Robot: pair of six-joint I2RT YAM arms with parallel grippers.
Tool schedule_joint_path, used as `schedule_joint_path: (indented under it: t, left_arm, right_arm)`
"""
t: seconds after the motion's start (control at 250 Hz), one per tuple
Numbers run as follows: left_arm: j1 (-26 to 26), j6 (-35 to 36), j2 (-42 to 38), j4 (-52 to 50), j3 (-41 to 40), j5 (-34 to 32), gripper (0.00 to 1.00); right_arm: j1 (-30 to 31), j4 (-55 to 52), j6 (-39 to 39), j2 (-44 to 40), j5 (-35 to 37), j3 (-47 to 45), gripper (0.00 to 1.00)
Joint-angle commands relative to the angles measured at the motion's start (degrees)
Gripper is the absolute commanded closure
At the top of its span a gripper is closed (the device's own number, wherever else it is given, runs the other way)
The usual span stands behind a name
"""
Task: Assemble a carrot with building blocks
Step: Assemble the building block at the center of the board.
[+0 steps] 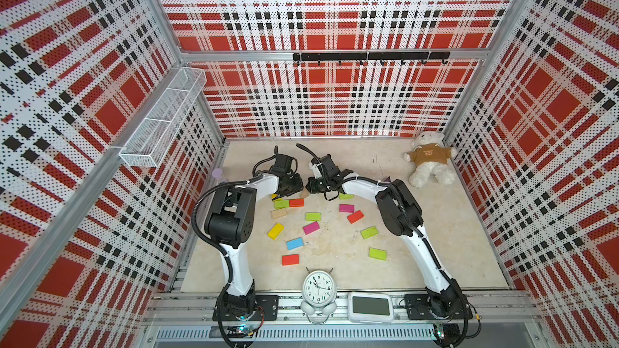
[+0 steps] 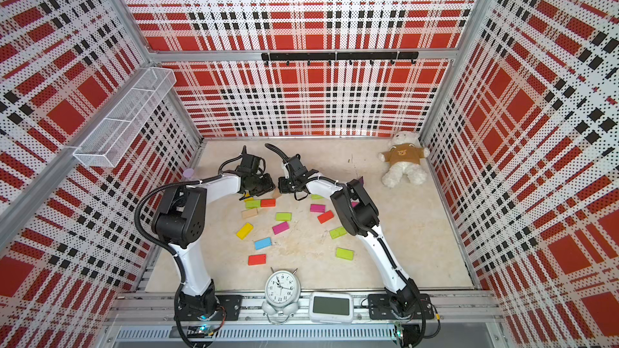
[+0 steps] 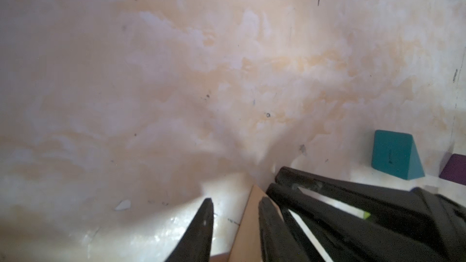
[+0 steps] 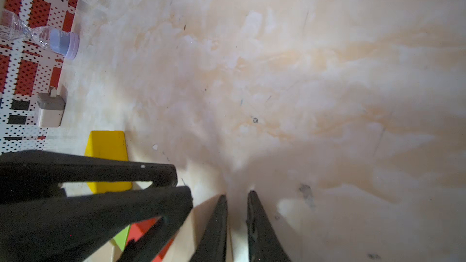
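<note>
some dozen building blocks point(image 1: 313, 216) lay loose and scattered across the tabletop point(image 1: 435, 246), none forming a carrot outline. only a lime block point(image 1: 281, 203) and a red block point(image 1: 296, 202) sat touching side by side. judged: assembly barely begun, nearly all placing outstanding. left pincer point(image 3: 235, 199) stood part open astride the edge of a tan block point(image 3: 248, 228), not clamped on it. right pincer point(image 4: 237, 194), just beside it at the far centre, was closed on nothing visible.
</note>
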Motion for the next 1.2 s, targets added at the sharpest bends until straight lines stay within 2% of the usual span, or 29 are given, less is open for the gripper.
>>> schedule_joint_path:
  t: [0.0,0.384,0.452,0.544,0.58,0.708,0.828,1.012,1.196]
  left_arm:
    - [-0.3,0.2,-0.5,-0.5,-0.1,-0.7,0.65]
    - [0.5,0.1,-1.2,1.0,4.1,-0.8,0.64]
    - [0.9,0.2,-2.9,1.0,4.9,-0.8,0.58]
    - [1.2,-0.2,-7.1,0.9,4.4,-2.1,0.43]
    - [1.4,-0.3,-9.2,0.7,3.6,-2.8,0.38]
    - [2.1,0.2,-17.6,-2.1,-0.4,-5.9,0.33]
    - [2.3,1.7,-26.8,-7.4,-6.3,-10.2,0.28]
    - [2.4,2.6,-38.2,-14.5,-16.4,-13.9,0.23]
    - [1.8,2.8,-41.1,-16.6,-23.4,-16.0,0.20]
  right_arm:
    - [0.5,-0.4,0.6,-1.5,0.2,-1.2,0.81]
    - [-1.5,1.1,2.5,-1.9,0.4,0.6,0.81]
    - [-1.9,0.9,1.8,-3.6,1.2,0.3,0.80]
    - [-2.2,0.7,0.2,-6.8,2.6,-1.2,0.75]
    - [-2.3,0.7,-0.1,-8.3,2.8,-2.2,0.70]
    - [-2.4,2.2,-0.4,-15.2,2.8,-8.9,0.53]
    - [-2.5,4.4,-0.6,-22.9,2.6,-17.1,0.46]
    - [-2.5,6.7,-0.1,-31.4,1.8,-27.5,0.43]
    - [-2.5,8.6,0.5,-34.4,0.9,-32.7,0.42]
